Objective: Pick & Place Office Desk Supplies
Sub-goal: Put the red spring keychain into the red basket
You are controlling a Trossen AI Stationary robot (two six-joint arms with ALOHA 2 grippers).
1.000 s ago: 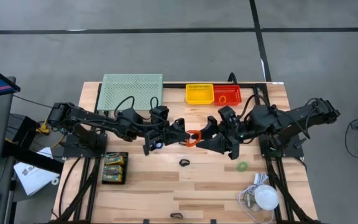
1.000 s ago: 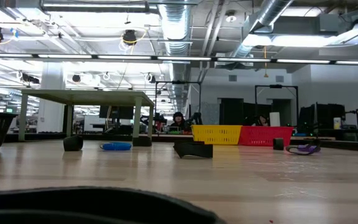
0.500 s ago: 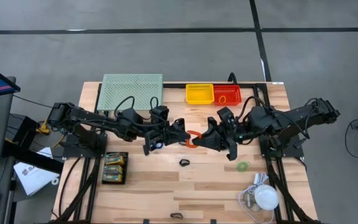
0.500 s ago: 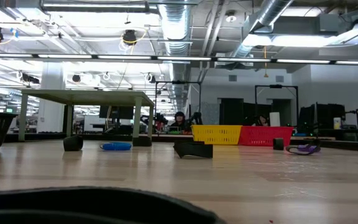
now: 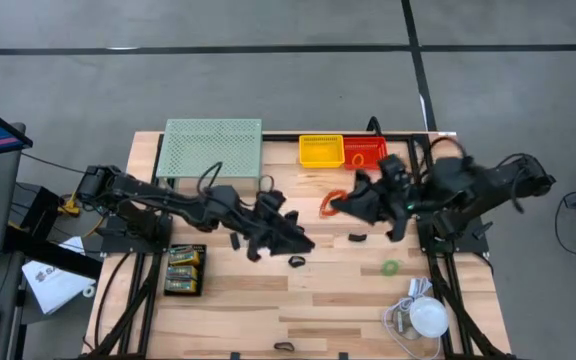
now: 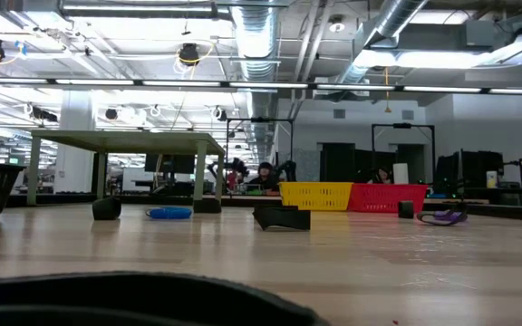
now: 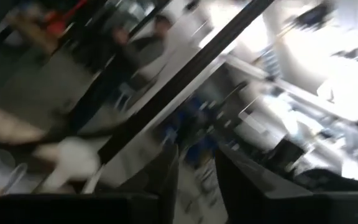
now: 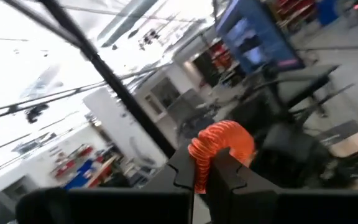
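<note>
Claws: two; right claw (image 5: 336,203) clamped on the orange ring (image 5: 330,204), held above the worktop (image 5: 268,300) just before the bins; left claw (image 5: 303,243), fingers slightly apart, holds nothing, just beside a black clip (image 5: 296,262).
Bins: yellow bin (image 5: 321,150) and red bin (image 5: 366,152), touching; contents unclear.
Packs: two green packs (image 5: 184,270).
Green ring (image 5: 391,267): one.
Writing: none readable.

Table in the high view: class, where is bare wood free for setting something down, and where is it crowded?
Free: the near strip between the green packs and the white dome, apart from a black clip at the edge. Crowded: the middle, under both arms, where the right gripper holds the orange ring.
</note>
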